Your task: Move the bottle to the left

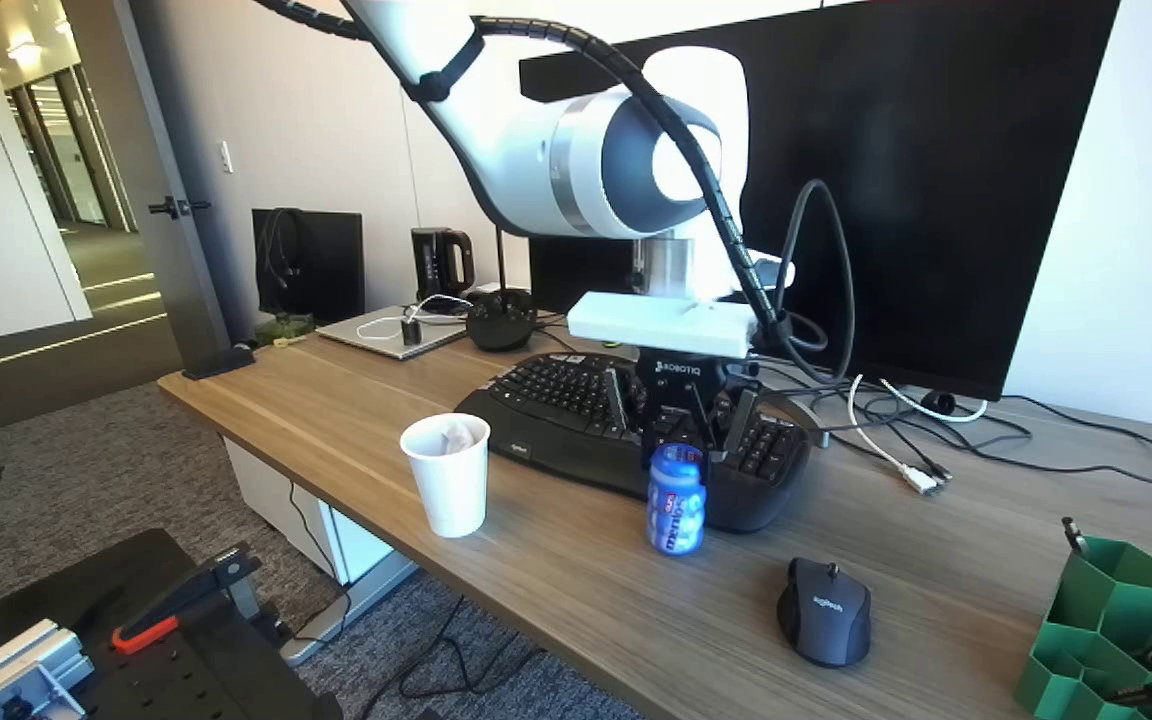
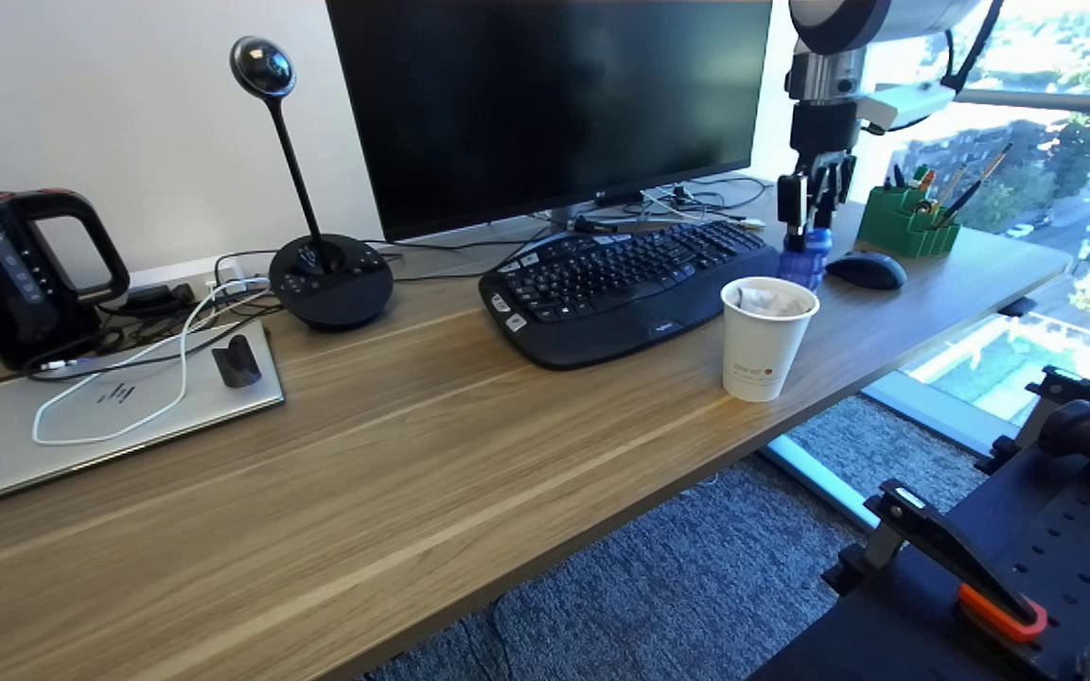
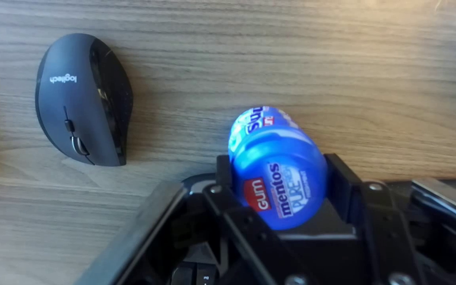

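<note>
The bottle [image 1: 676, 515] is a small blue gum container with a blue lid and "mentos" lettering, upright at the desk's front side beside the keyboard. In the wrist view, my gripper [image 3: 279, 174] comes from below with a black pad on either side of the lid of the bottle [image 3: 277, 186], both appearing to touch it. The jaws are shut on it. An exterior view shows the bottle [image 2: 802, 267] partly hidden behind the white cup, below the gripper [image 2: 810, 232]. Whether its base rests on the wood or is slightly raised, I cannot tell.
A white paper cup [image 1: 448, 480] stands near the desk edge. Behind the bottle lies a black keyboard [image 1: 576, 420]. A dark mouse [image 3: 83, 101] sits close by, and a green pen holder [image 1: 1106, 620] is farther along. A large monitor [image 2: 554, 104] rises behind.
</note>
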